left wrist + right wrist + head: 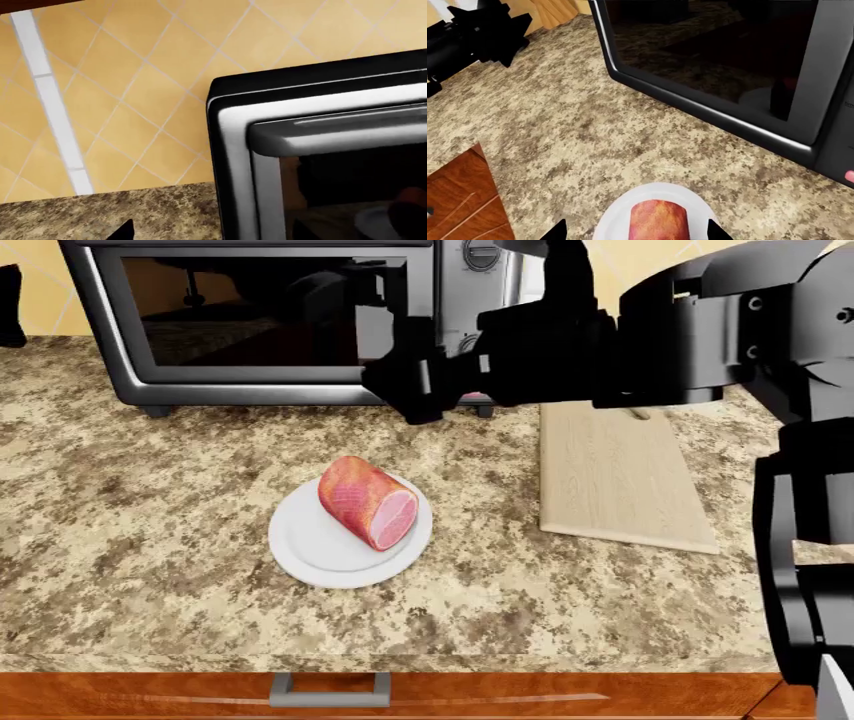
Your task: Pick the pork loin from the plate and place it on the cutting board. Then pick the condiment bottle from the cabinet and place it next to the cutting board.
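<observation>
A: Where's the loin (367, 502)?

B: On its side on the plate (304, 545), left of the board (617, 475). Right tool (635, 231) hangs above it, spread wide, empty.

A: How will it grip?

B: Probably soft, slick, hefty; pinch across the round middle. Left tool (123, 231): open.

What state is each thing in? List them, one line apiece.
pork loin: lying on its side on the plate, not gripped.
plate: flat on the counter, holding the meat.
cutting board: flat on the counter, bare where visible.
microwave: door shut.
right tool: open, hanging above the pork loin.
left tool: both tips show, spread apart.
</observation>
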